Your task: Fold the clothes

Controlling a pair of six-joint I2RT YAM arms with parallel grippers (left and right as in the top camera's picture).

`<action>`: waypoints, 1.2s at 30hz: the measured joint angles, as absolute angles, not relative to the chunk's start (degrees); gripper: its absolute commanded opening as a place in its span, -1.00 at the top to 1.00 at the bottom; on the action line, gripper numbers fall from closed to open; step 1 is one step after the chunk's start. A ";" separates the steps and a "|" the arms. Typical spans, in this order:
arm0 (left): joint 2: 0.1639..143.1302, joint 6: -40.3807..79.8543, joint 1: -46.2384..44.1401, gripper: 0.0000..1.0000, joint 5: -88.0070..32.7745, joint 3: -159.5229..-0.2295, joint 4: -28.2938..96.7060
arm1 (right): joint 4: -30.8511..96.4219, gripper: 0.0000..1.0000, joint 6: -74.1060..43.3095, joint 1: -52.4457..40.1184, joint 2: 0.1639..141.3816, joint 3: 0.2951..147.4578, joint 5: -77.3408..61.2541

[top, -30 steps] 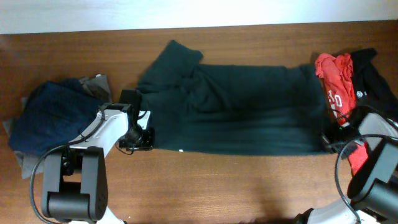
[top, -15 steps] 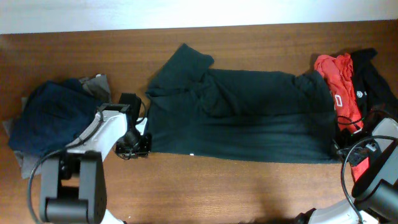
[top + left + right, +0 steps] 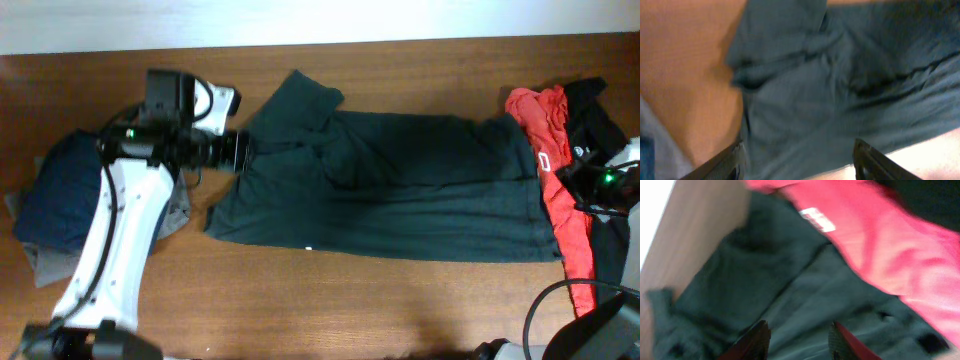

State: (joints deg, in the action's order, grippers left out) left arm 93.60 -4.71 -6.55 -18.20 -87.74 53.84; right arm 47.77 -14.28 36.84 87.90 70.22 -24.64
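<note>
- My left end effector [image 3: 800, 161] hung with its fingers spread wide and nothing between them. It was over the left part of the dark green shirt [image 3: 840, 95] and did not touch it, as far as the blurred wrist view showed.
- My right end effector [image 3: 799, 339] was also parted and gripped nothing. It was above the shirt's right end, where the green cloth overlapped the red shirt [image 3: 880, 245].
- From overhead, the left arm reached in near the shirt's sleeve [image 3: 300, 95], and the right arm sat at the far right edge by the red shirt.
- The green shirt lay lengthwise across the middle of the bench [image 3: 400, 310]. It was mostly flat, with creases bunched near the collar end and one sleeve kinked outward.
- I judged the folding barely begun. The shirt looked already folded lengthwise, with one sleeve sticking out.
- To the right, the red shirt and a black garment [image 3: 600, 120] lay crumpled together, unfolded.
- To the left, a navy blue piece [image 3: 60, 195] sat on grey shorts [image 3: 35, 265]. I could not tell whether those were folded or merely heaped.
- All the cloth was soft, matte knit that slumped and wrinkled easily. The red shirt carried a white print. The bench was smooth brown wood grain.
</note>
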 measured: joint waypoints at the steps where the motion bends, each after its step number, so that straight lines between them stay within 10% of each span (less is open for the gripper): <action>1: 96.47 -5.69 -6.70 -0.46 -18.72 -90.32 53.28 | 47.77 0.06 -13.26 36.03 87.92 70.19 -25.71; 15: 144.66 -13.41 -11.18 -0.61 -19.49 -132.79 43.66 | 49.65 0.04 -7.20 27.40 88.01 70.19 -30.37; 28: 155.17 -14.37 -14.94 -0.58 -10.44 -136.49 33.01 | 50.13 0.04 -7.01 27.38 88.01 70.19 -30.57; 36: 155.50 -14.55 -14.87 0.92 -8.25 -136.53 31.83 | 50.13 0.04 -7.01 27.38 88.01 70.19 -30.55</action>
